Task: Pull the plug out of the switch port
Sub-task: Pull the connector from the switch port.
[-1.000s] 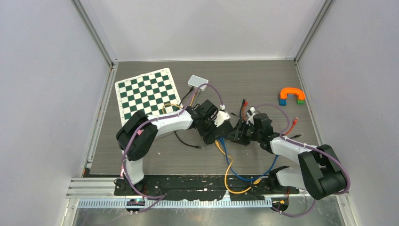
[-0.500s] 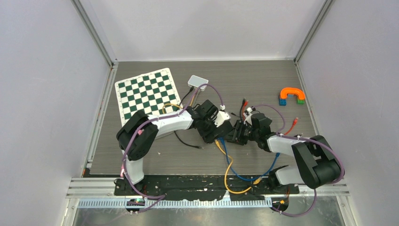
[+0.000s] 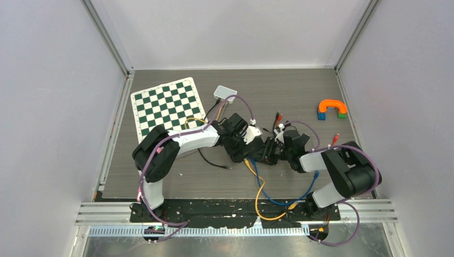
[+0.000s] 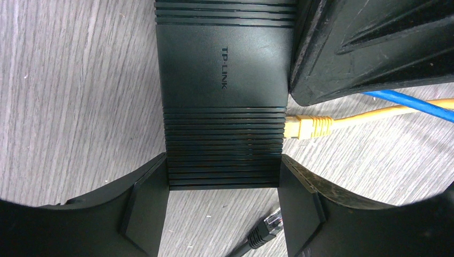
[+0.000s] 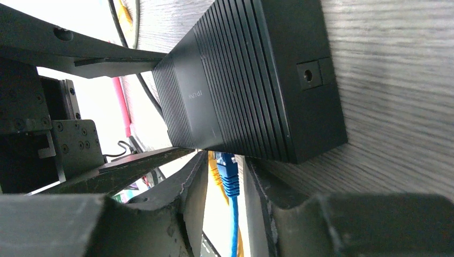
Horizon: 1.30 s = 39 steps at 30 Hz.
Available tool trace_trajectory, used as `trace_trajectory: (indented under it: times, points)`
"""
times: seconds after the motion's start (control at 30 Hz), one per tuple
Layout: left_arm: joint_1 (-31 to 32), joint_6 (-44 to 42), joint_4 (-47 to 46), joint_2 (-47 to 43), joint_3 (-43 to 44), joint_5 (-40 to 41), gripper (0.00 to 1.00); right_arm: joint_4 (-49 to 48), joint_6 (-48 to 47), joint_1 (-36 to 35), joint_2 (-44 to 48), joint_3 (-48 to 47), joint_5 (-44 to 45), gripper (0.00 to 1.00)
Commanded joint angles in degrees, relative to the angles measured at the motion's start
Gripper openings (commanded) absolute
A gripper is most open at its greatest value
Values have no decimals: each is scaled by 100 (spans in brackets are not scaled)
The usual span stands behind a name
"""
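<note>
The black TP-LINK switch point(image 4: 225, 80) lies on the table, mostly hidden under both grippers in the top view point(image 3: 257, 146). My left gripper point(image 4: 224, 176) is shut on the switch, its pads pressed against both sides of the near end. A yellow plug point(image 4: 308, 127) sits in a port on the switch's side. A blue plug point(image 5: 228, 174) sits in a port beside it. My right gripper point(image 5: 227, 184) is open and straddles the blue plug, with a gap showing on one side. In the top view the right gripper point(image 3: 269, 152) meets the left gripper point(image 3: 243, 145) at the switch.
A loose black plug point(image 4: 266, 229) lies by the left fingers. Blue point(image 3: 262, 184) and yellow point(image 3: 258, 202) cables trail to the near edge. A chessboard point(image 3: 168, 107), a white box point(image 3: 225, 92), an orange arch on blocks point(image 3: 332, 108) and a red-tipped cable point(image 3: 334, 140) lie around.
My right arm has folded in and its gripper has moved left up to the switch's port side. The left arm and the switch have not moved.
</note>
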<state>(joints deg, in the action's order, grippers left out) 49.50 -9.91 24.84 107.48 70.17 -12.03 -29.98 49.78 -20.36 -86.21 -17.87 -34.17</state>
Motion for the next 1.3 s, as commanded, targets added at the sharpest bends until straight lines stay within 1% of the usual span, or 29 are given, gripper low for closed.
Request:
trace_trajectory:
  times: [0.0,0.07,0.3,0.33,0.37,0.43,0.63,0.77,0.83,0.87,0.93,1.03,1.1,1.27]
  points:
    - [8,-89,-32,-78,-73,-233,47,-585,151,-30,-218,-19,-1,35]
    - [8,-96,-20,-62,-64,-213,47,-614,142,-32,-283,-30,-54,33]
    - [8,-129,-7,-86,-95,-157,46,-537,9,-32,-226,98,-54,15]
    - [8,-134,2,-88,-98,-137,46,-514,-1,-30,-210,107,-45,15]
    - [8,-142,20,-90,-98,-129,45,-484,-34,-30,-180,132,-39,10]
    - [8,-159,27,-97,-112,-107,45,-459,-52,-29,-153,150,-37,6]
    - [8,-160,21,-89,-126,-117,44,-335,-120,-25,-77,155,-33,5]
    - [8,-143,29,-66,-117,-98,44,-72,-253,-32,28,129,61,5]
    - [8,-134,76,-47,-101,-94,44,177,-353,-32,67,60,105,8]
    - [8,-134,56,-63,-122,-83,43,271,-401,-35,98,50,109,14]
    - [8,-132,46,-82,-142,-103,43,308,-414,-34,169,84,148,19]
    - [8,-143,38,-80,-145,-142,43,301,-388,-31,237,102,235,33]
    - [8,-143,49,-78,-144,-165,43,170,-289,-30,217,81,236,34]
    - [8,-138,41,-70,-166,-195,42,-258,-40,-31,-24,40,125,35]
